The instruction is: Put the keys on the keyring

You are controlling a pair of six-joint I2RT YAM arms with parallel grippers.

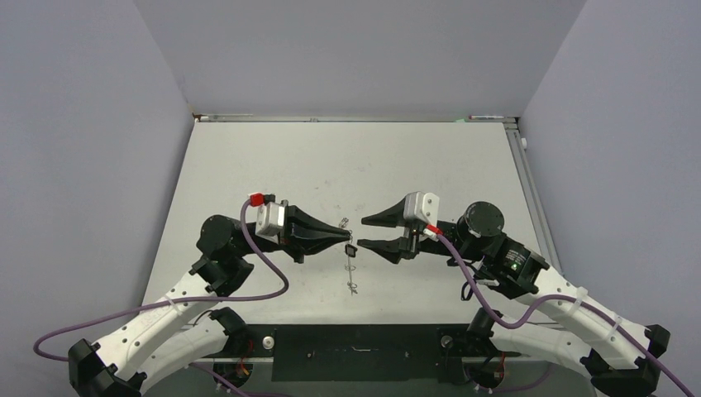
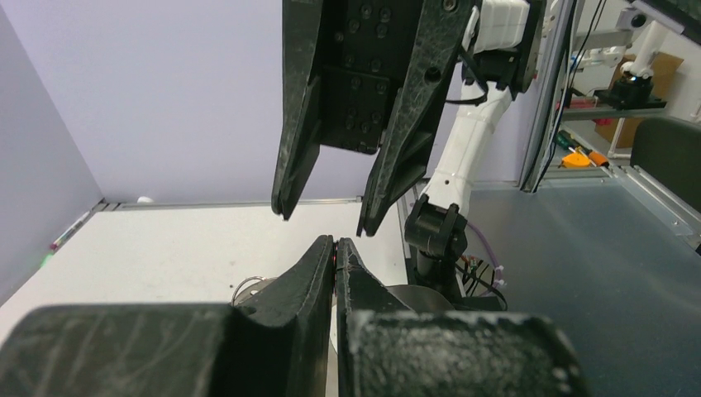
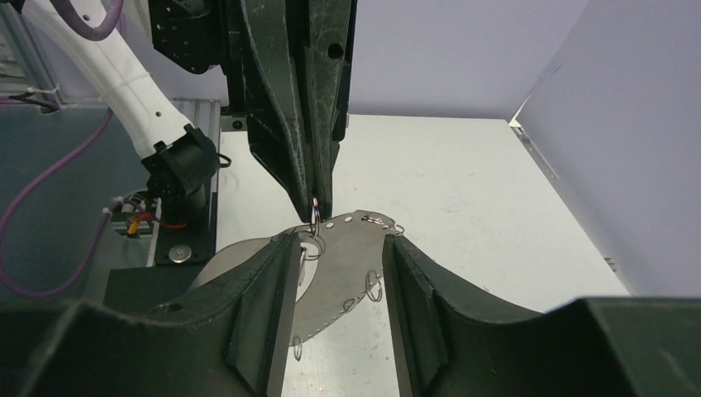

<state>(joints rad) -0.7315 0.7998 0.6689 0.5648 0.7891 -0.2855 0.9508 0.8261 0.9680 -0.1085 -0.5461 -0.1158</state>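
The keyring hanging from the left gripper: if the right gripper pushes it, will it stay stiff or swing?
The keyring looks like thin flat metal, so probably stiff and light. It hangs from one pinch in the left gripper, so a push would likely swing it. Its small wire loops may jiggle.

Over the middle of the table (image 1: 273,165), the two grippers are seen tip to tip: the left gripper (image 1: 345,237) is on the left, and the right gripper (image 1: 360,232) is just to its right. The keyring (image 3: 343,269) is hung from the left gripper's pressed-together tips, with one small loop (image 3: 314,218) pinched there. It lies just in front of the right gripper's spread fingers (image 3: 264,314). A key (image 1: 350,250) is spotted just beneath the meeting tips. From above, the keyring is seen running from there toward the near edge.
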